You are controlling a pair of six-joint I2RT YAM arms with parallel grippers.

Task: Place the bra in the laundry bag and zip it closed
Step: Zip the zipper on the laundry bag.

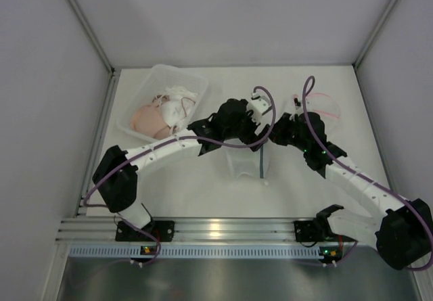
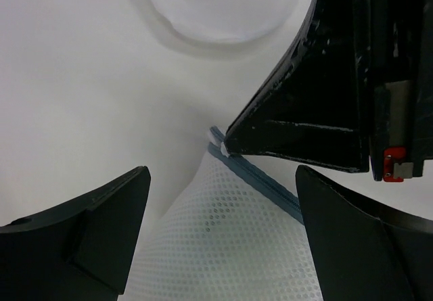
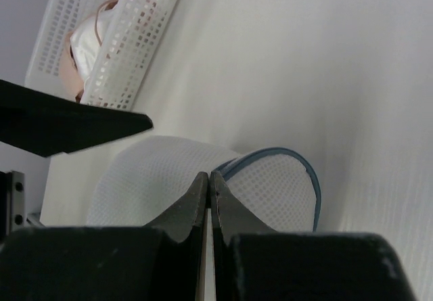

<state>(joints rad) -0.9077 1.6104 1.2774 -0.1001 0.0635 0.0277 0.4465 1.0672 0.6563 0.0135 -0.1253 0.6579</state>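
The white mesh laundry bag (image 1: 247, 162) with a blue zip (image 2: 260, 186) stands in the middle of the table, its top corner pulled up into a peak. My right gripper (image 3: 208, 176) is shut on that corner at the end of the zip; its black fingers (image 2: 304, 122) show in the left wrist view. My left gripper (image 2: 223, 179) hangs open just above the bag, one finger on each side of the mesh, touching nothing. A beige and white bra (image 1: 166, 111) lies in the plastic basket (image 1: 193, 81) at the back left.
The perforated basket (image 3: 145, 17) is also in the right wrist view, left of the bag. Thin pink straps (image 1: 323, 105) lie on the table behind the right arm. White walls close in the table on three sides.
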